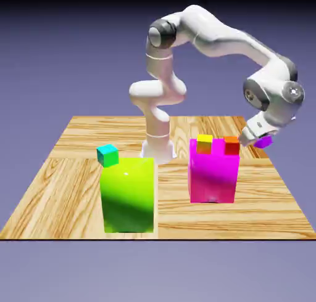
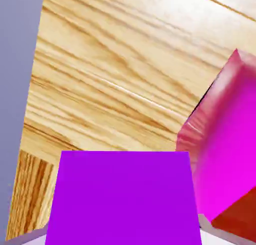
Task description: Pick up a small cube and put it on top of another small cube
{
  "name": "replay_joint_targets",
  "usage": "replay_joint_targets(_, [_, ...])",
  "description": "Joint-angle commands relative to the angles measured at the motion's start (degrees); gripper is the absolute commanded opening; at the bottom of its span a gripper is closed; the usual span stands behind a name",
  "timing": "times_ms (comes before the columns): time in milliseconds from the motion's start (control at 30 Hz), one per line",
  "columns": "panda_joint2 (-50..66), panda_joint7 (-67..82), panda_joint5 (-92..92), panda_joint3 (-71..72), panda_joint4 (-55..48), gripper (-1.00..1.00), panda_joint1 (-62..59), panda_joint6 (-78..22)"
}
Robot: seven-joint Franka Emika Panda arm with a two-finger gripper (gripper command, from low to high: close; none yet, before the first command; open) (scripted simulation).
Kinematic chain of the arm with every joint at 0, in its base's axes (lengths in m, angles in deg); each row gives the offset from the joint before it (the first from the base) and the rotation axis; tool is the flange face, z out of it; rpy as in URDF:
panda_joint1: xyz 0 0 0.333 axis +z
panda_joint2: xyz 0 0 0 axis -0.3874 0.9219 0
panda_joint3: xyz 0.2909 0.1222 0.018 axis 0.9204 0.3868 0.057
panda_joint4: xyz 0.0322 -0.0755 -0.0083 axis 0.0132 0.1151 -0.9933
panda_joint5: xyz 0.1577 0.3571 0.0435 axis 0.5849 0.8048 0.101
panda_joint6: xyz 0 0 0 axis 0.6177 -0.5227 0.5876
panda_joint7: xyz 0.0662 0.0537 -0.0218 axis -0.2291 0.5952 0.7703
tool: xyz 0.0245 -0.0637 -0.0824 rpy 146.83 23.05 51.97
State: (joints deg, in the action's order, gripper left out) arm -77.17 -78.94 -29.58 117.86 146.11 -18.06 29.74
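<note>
The small purple cube [image 1: 263, 142] hangs in the air at the exterior view's right, gripped by my gripper [image 1: 258, 140], which is shut on it. In the hand view the purple cube [image 2: 122, 199] fills the bottom and hides my fingertips. The tiny orange-red cube [image 1: 232, 145] sits on top of the big magenta block [image 1: 213, 174], at its right corner, just to the left of my gripper and about level with the held cube. In the hand view a sliver of the orange-red cube [image 2: 239, 220] shows at the bottom right, beside the magenta block [image 2: 227, 139].
A yellow-orange cube [image 1: 204, 143] also sits on the magenta block, at its left corner. A teal cube [image 1: 107, 155] rests on the big green block [image 1: 128, 195]. The wooden table [image 1: 68, 183] ends close to the right of my gripper; its edge shows in the hand view [image 2: 30, 89].
</note>
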Motion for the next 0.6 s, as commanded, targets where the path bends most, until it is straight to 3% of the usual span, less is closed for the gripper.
replay_joint_targets(0, [-2.08,-1.99,2.31,-0.32,1.92,-1.00,-0.73,0.53])
replay_joint_targets(567, [-37.38,-35.62,43.64,-5.73,34.62,-1.00,-12.95,9.99])
